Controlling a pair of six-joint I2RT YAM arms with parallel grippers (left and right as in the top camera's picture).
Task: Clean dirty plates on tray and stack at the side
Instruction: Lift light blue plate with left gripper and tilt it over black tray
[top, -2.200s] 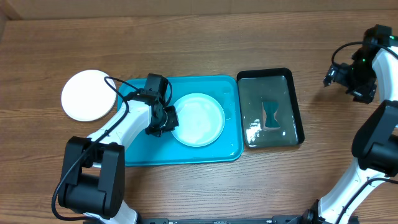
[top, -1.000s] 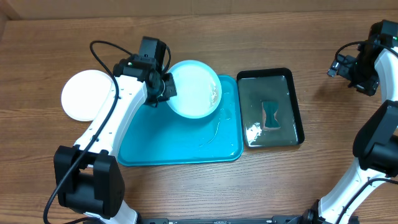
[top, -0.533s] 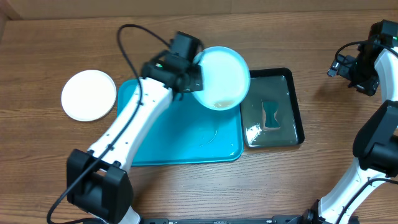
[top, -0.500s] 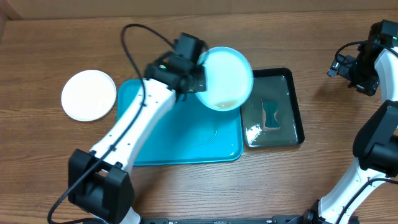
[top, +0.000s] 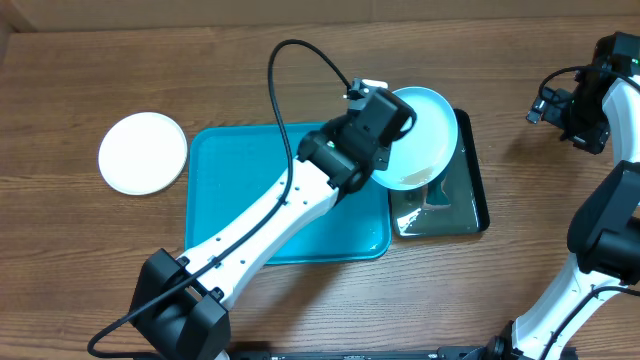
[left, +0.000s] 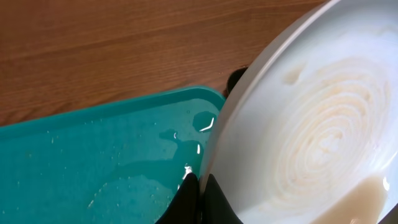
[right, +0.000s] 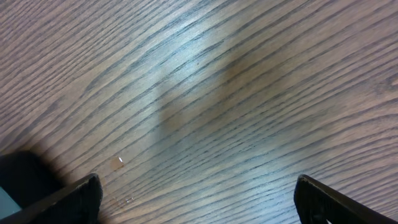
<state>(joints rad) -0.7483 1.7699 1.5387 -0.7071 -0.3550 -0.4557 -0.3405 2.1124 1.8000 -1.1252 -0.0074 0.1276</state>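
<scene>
A light blue plate (top: 428, 135) hangs tilted over the black basin (top: 470, 190), with my left gripper (top: 396, 133) shut on its left rim. In the left wrist view the fingertips (left: 190, 198) pinch the plate (left: 323, 118) by its edge, and milky liquid pools at its low side. The teal tray (top: 240, 205) lies wet and bare below my left arm, and its wet surface (left: 93, 162) shows under the gripper (left: 200, 194). A white plate (top: 143, 152) rests on the table left of the tray. My right gripper (top: 572, 122) hovers open at the far right over bare wood (right: 199, 93), holding nothing.
The basin holds murky water with a sponge (top: 436, 188) lying in it. The left arm's cable (top: 290, 60) loops above the tray's back edge. Brown wooden table (top: 300, 300) surrounds everything.
My left arm has carried the blue plate off the tray and rightward until it hangs tilted over the basin. The right arm has stayed put.
</scene>
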